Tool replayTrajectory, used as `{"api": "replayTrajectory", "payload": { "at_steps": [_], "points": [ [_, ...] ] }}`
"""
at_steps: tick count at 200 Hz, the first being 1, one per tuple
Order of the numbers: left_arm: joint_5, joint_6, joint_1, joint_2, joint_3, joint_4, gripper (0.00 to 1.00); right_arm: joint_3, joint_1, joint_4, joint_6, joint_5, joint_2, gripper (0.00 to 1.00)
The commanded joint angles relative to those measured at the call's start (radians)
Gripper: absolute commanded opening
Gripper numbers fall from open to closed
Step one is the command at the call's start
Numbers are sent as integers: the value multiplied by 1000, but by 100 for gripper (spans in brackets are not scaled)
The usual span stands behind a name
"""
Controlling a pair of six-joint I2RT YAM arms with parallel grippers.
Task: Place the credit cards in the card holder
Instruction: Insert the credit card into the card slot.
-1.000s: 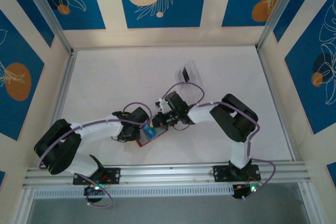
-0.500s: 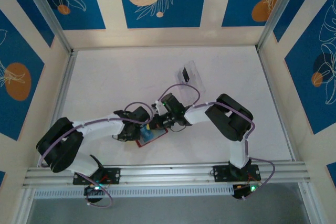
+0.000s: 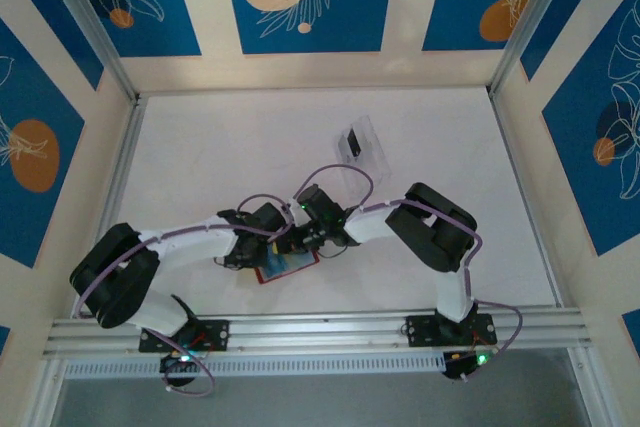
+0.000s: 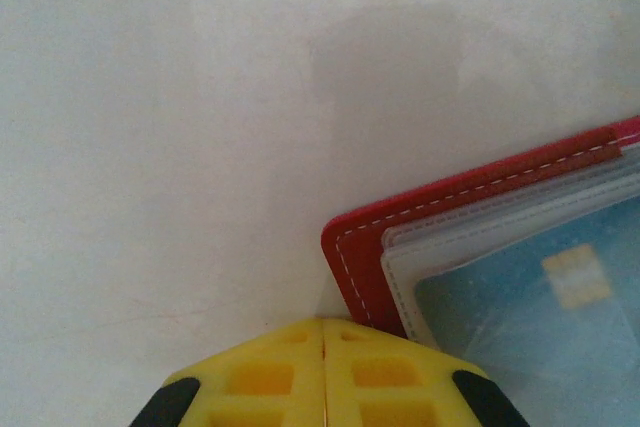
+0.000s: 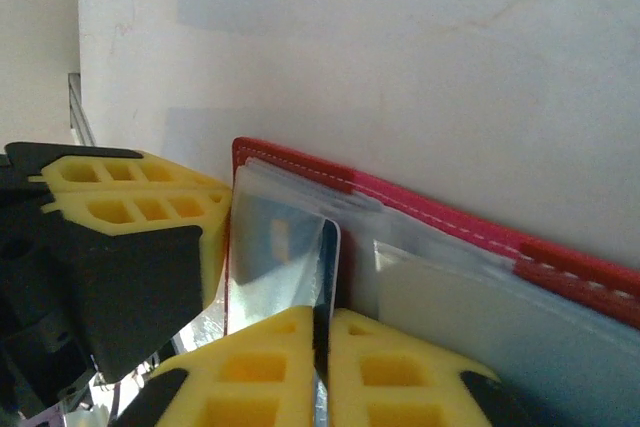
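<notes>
Card holder (image 4: pixel 362 247) lies open on the white bench (image 3: pixel 200 167), near the front edge, between the two arms; red stitched border outermost, clear sleeve edges set just inside it.

Left gripper (image 4: pixel 322 335): yellow fingers pressed together, nothing between them; tips just beside the holder's rounded corner, at its outer edge.

Right gripper (image 5: pixel 322 337): fingers drawn close on the thin edge of the blue credit card (image 5: pixel 275 247); card stands tilted, its far end inside the clear sleeve mouth, close under the red border.

The two grippers sit near each other over the holder; little room between them.

Clear plastic tray (image 3: pixel 372 152) rests well apart, further back; black card (image 3: pixel 352 142) in it; open bench all round, left and back.
</notes>
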Motion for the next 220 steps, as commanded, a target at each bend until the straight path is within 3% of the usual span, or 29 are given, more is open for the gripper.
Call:
{"api": "replayTrajectory", "payload": {
  "at_steps": [1,40,80,94,128,220],
  "points": [
    [44,10,11,93,-75,265,6,-1,18,-128,-41,21,-35,19],
    [41,5,11,88,-90,271,6,36,4,-292,-119,13,-112,33],
    [43,6,12,83,-95,279,6,54,-1,-404,-161,52,-167,35],
    [45,8,12,84,-95,282,6,63,1,-426,-168,79,-174,29],
    [52,12,11,88,-93,288,6,145,23,-535,-203,172,-126,0],
    [61,21,12,86,-92,295,6,217,60,-600,-214,217,-30,0]
  ]
}}
